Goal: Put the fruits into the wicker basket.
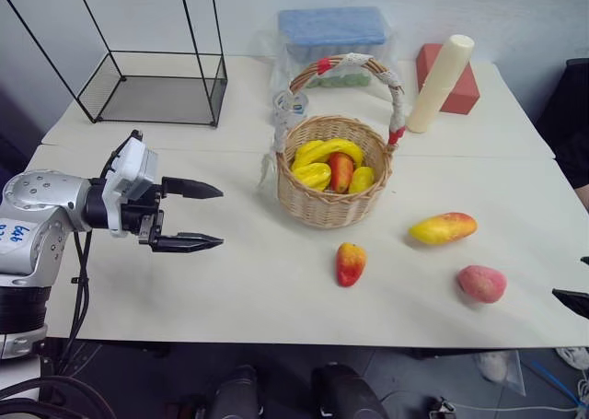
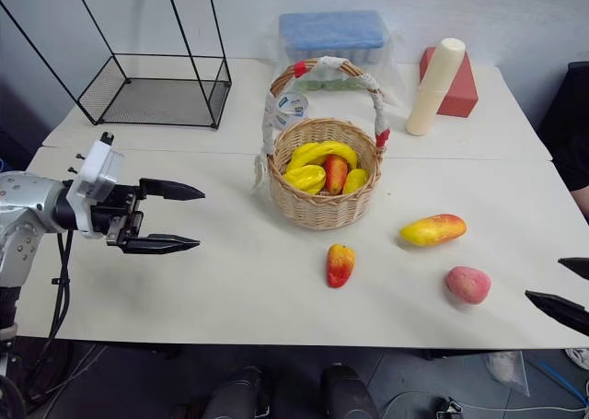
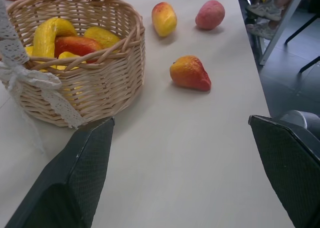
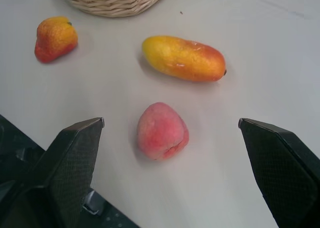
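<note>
The wicker basket [image 1: 327, 207] stands mid-table with yellow bananas and a red fruit inside. Three fruits lie on the table to its right front: a small red-yellow mango [image 1: 351, 263], a longer yellow-orange mango [image 1: 444, 227] and a pinkish-red peach [image 1: 482, 284]. My left gripper [image 1: 219, 216] hovers open and empty at the left of the table, pointing toward the basket, well apart from it. My right gripper [image 2: 545, 279] is open at the table's right front edge, just right of the peach; in the right wrist view the peach [image 4: 162, 131] lies between its spread fingers, untouched.
A black wire-frame box [image 1: 156, 87] stands at the back left. Behind the basket sits a blue-lidded container [image 1: 333, 37]. A cream cylinder [image 1: 440, 83] leans on a red block [image 1: 462, 95] at the back right. The table's front edge runs close below the fruits.
</note>
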